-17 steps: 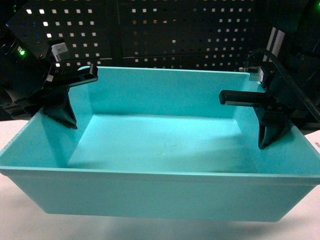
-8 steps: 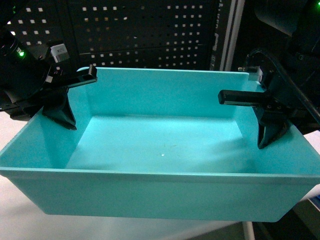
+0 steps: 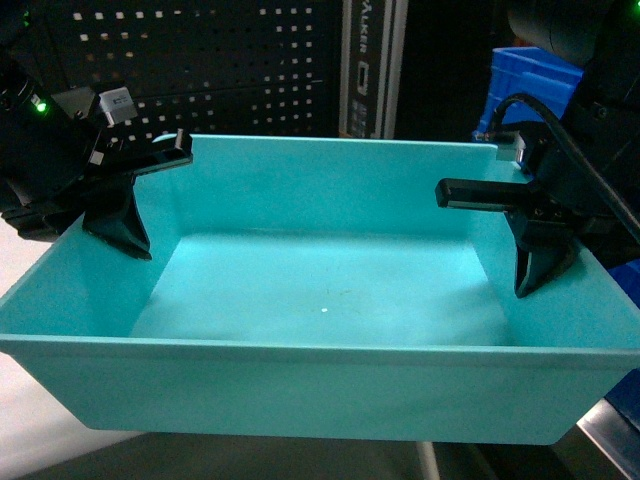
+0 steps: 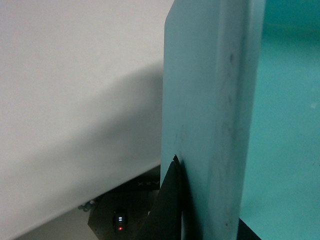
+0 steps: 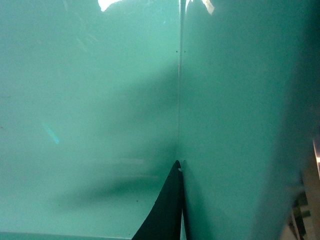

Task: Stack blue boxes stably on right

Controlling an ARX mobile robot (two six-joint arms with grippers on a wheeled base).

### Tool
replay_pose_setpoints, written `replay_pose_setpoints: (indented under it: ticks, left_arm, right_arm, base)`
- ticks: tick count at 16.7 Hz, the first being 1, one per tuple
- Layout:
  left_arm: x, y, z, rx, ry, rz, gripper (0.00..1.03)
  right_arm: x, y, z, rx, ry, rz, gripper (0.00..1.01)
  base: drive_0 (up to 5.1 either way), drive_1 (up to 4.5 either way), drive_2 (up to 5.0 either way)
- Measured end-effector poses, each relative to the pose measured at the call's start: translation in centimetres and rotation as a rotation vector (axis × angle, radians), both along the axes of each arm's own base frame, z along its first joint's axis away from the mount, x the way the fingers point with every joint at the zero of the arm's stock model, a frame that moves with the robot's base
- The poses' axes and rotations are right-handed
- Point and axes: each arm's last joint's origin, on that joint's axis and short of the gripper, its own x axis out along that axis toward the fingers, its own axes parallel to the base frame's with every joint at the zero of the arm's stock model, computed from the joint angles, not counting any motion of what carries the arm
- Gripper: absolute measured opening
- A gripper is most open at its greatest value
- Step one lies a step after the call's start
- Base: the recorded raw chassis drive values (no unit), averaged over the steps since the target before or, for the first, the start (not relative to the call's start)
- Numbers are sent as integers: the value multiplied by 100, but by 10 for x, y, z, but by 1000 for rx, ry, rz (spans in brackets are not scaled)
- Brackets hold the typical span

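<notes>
One of the blue boxes, a light turquoise tub with nothing in it, fills the head view and is held up by both arms. My left gripper is shut on its left wall, one dark finger inside the tub. My right gripper is shut on the right wall, with its finger inside too. In the left wrist view a black finger presses the outside of the wall. In the right wrist view a black finger lies against the inner wall.
A royal-blue ribbed crate shows behind the tub at the upper right. A dark pegboard spans the back left. A white table lies at the lower left, also below the tub. A metal edge sits at the lower right.
The background has slid left: the pegboard moved off, the blue crate came into view, the white table receded to the lower left. Both grippers kept their hold on the tub.
</notes>
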Motion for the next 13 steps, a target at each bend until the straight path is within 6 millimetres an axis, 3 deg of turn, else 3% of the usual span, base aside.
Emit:
replay_pose_setpoints:
  ticks: [7,13]
  left_arm:
    - [0,0,0,0,-1,0,2]
    - [0,0,0,-2,-2,-1,2]
  right_arm:
    - [0,-1,0,-1,0,-2,2]
    - [0,-1,2,0,-4,-3,2]
  base:
    - [199,-628,-1]
    - [335,-392,-392]
